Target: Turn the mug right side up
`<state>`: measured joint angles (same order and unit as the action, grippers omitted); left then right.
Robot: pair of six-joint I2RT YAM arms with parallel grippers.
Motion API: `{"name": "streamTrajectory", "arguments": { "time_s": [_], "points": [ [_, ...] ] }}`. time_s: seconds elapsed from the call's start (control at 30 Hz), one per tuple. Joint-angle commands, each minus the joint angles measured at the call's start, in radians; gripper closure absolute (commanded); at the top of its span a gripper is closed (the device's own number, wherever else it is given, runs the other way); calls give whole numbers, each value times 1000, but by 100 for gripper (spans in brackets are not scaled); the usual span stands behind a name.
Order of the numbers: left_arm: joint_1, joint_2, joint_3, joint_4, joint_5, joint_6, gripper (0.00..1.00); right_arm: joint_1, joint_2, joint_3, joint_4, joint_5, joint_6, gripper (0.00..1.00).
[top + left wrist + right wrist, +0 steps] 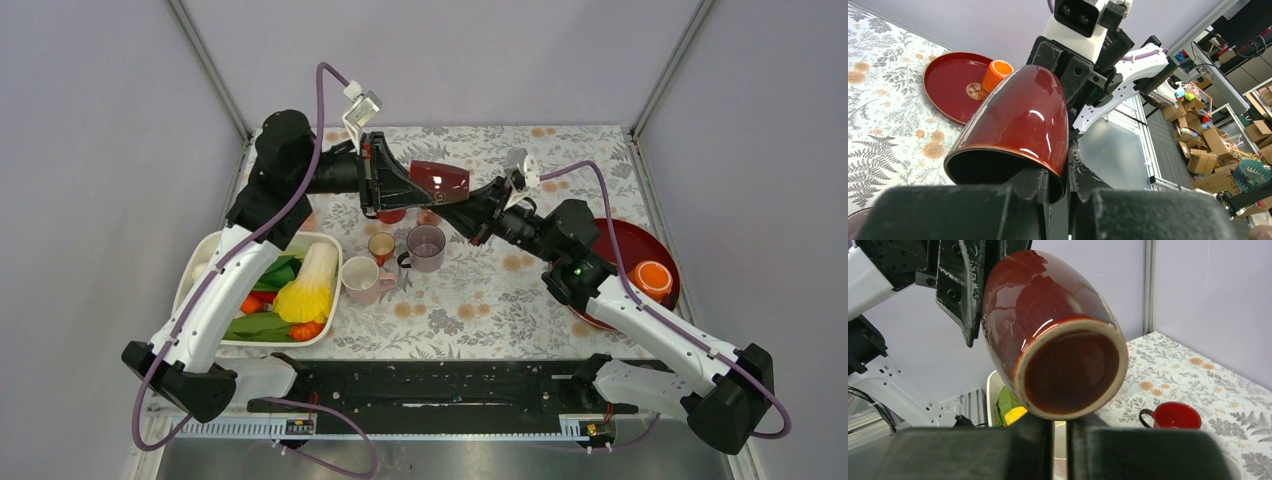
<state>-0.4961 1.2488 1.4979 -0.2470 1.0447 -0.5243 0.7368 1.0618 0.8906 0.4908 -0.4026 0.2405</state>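
Observation:
The dark red glazed mug point(440, 180) hangs on its side in the air above the back of the table, between both arms. My left gripper point(408, 182) is shut on its rim, with one finger inside the opening and one outside point(1068, 170); the opening point(998, 172) faces that camera. My right gripper point(478, 202) meets the mug's base end. In the right wrist view the unglazed base point(1070, 372) faces the camera just above the fingers point(1060, 425), which stand a narrow slit apart. Their contact point is hidden by the mug.
Below the mug stand a red mug point(1173, 415), a small brown cup point(381, 245), a clear purple mug point(428, 247) and a pink mug point(362, 280). A white basin point(200, 260) of vegetables is left. A red tray point(625, 245) with an orange cup point(650, 278) is right.

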Motion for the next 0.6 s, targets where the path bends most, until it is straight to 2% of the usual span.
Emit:
{"name": "streamTrajectory", "arguments": {
  "time_s": [0.0,0.07,0.13,0.17,0.37,0.47,0.57],
  "points": [
    [5,-31,34,-22,-39,66,100,14,16,28,-1,12,-22,69],
    [7,-35,59,-118,-117,161,100,14,14,18,-51,46,-49,29],
    [7,-38,84,-214,-224,268,100,12,-2,-6,-108,86,-104,4],
    [8,-42,92,-253,-285,317,100,13,-12,-18,-144,109,-134,1],
    [-31,-3,155,-549,-563,684,100,12,-123,-51,-490,320,-330,1],
    [-177,36,136,-738,-732,870,100,-9,-152,20,-737,481,-357,1],
    [-345,34,19,-821,-879,954,100,-90,-136,110,-928,675,-288,1]
  ]
}}
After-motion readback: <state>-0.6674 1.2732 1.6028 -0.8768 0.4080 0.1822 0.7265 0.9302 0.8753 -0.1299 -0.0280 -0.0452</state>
